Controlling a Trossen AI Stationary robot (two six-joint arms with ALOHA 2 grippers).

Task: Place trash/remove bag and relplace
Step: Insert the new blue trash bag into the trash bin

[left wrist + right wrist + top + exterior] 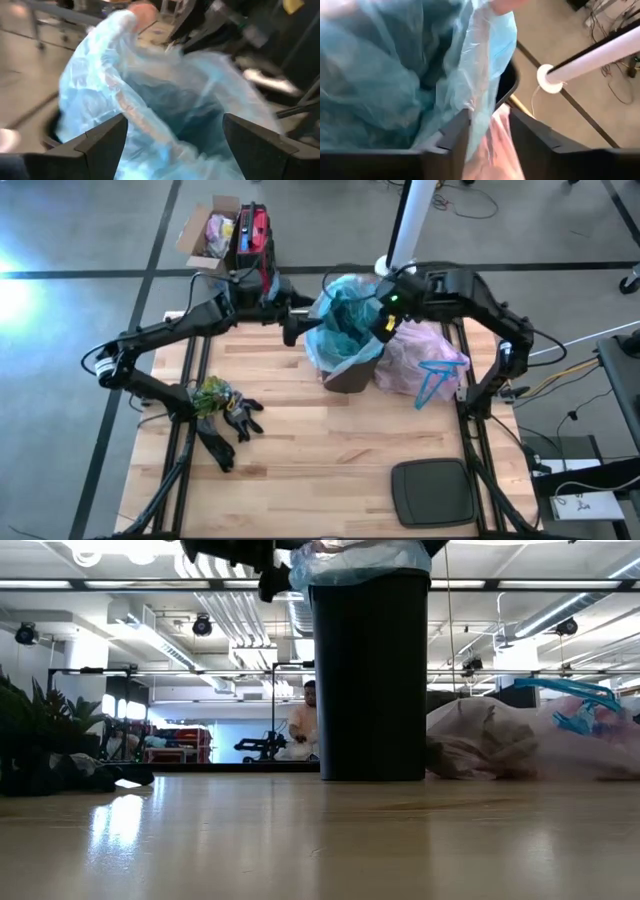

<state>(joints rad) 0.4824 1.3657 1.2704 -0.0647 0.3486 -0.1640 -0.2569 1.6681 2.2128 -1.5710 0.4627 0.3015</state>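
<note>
A black bin (352,375) (370,670) stands at the table's far middle, lined with a light blue bag (345,320) whose rim billows above it. The pale pink-lavender bag (420,358) (520,740) lies on the table to the right of the bin, its blue drawstrings (436,380) on top. No loose trash shows on the table. My left gripper (293,328) (175,135) is open at the blue bag's left side. My right gripper (386,320) (490,120) is narrowly open at its right rim. My left gripper has the light blue bag's film (150,115) in front of and between its open fingers; whether it touches the film I cannot tell. My right gripper has the blue bag's rim edge (479,120) running between its fingers. The film lies against one finger's inner face (460,132), with a gap to the other finger.
Black gloves with a green-yellow bundle (222,410) lie at the table's left side. A dark grey lid (432,490) rests near the front right. A cardboard box (212,230) stands on the floor behind the table. A person (300,725) sits far back in the room.
</note>
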